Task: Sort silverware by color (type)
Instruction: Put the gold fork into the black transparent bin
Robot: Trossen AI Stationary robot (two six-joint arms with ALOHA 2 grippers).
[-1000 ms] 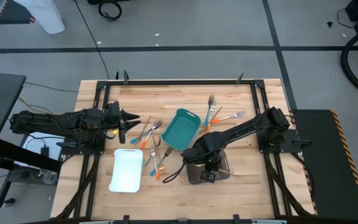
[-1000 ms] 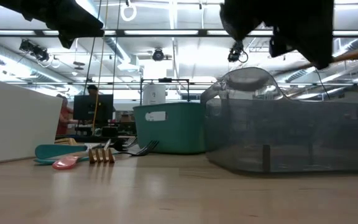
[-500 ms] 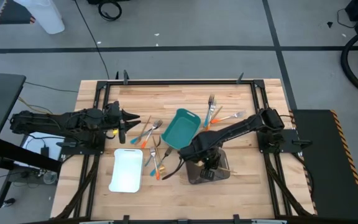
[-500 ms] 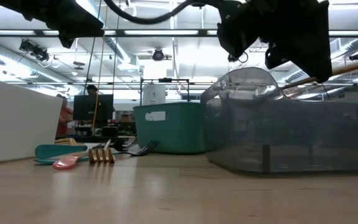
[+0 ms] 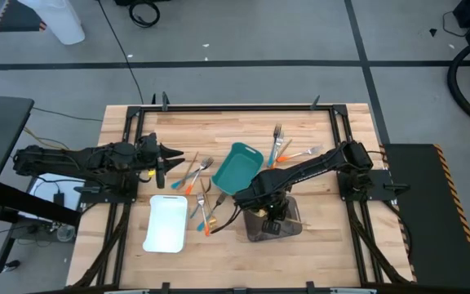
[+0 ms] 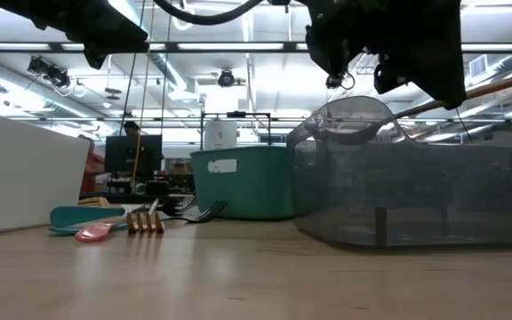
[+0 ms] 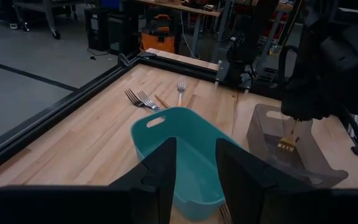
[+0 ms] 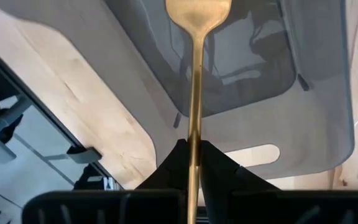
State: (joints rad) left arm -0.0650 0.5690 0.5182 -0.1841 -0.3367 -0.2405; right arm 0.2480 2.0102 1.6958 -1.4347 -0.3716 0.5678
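1. The right claw (image 5: 271,214) is clamping a gold fork (image 8: 195,93) by its handle, holding it over the grey tray (image 5: 290,225) at the near part of the surface (image 5: 333,253).
2. The white tray (image 5: 166,222) is sitting further left.
3. Loose silverware (image 5: 199,184) is lying beside the teal tray (image 5: 237,169).
4. The left claw (image 5: 173,154) is waiting beyond, fingers parted, holding nothing.
5. More forks (image 5: 281,147) are lying farthest back.

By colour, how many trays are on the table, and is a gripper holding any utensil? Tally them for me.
White tray: 1
Teal tray: 1
Grey tray: 1
Gold fork, held in the right gripper over the grey tray: 1
Total: 4
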